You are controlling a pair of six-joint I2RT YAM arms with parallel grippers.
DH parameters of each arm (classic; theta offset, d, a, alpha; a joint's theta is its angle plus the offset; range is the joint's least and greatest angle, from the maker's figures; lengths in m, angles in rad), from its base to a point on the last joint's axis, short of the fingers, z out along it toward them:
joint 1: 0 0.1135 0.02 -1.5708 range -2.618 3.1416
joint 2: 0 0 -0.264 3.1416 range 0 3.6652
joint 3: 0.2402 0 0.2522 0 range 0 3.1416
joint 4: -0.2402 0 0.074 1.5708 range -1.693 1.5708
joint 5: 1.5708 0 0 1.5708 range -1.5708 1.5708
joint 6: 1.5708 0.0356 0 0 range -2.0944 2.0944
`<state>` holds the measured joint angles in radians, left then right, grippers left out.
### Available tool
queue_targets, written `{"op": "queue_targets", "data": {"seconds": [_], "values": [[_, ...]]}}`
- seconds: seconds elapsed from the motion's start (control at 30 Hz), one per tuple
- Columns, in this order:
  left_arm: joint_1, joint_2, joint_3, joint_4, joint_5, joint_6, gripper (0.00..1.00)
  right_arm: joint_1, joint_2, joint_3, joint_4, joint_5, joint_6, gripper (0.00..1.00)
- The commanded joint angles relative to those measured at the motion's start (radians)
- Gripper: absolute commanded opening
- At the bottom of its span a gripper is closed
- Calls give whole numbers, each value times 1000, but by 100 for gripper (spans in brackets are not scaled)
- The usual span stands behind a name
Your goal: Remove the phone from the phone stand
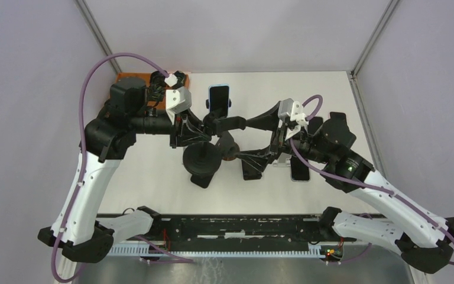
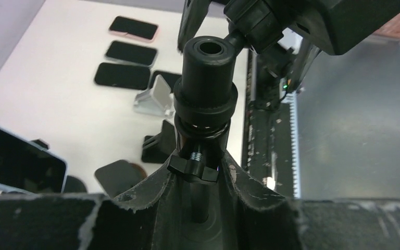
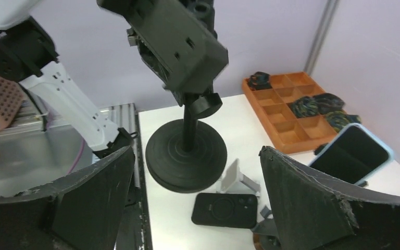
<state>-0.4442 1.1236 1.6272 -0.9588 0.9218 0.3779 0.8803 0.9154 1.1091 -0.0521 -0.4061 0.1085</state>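
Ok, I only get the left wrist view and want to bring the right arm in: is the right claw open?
Observer: Yes, the right claw is open wide, holding nothing.
Operator: Is the phone seated in the stand?
Observer: Yes; from the top, the phone sits in the holder of the stand, clamp arms on both sides.
Operator: Where is the right claw relative to it?
Observer: On the phone's near side, opening toward the stand's pole; the phone is not inside it.
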Motion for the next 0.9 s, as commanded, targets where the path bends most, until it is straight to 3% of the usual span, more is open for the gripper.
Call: {"op": "queue_targets", "data": {"seconds": [0.0, 0.27, 0.4, 0.87], "values": [[2, -30, 57, 163, 173, -174, 2, -6, 14, -31, 248, -118, 99, 98], [2, -43, 30, 216, 216, -242, 2, -6, 147, -34, 617, -211, 346, 98], [2, -57, 16, 215, 217, -239, 2, -6, 199, -4, 680, -212, 405, 95], [2, -59, -9, 230, 203, -234, 2, 6, 364, 73, 848, -238, 557, 62]]}}
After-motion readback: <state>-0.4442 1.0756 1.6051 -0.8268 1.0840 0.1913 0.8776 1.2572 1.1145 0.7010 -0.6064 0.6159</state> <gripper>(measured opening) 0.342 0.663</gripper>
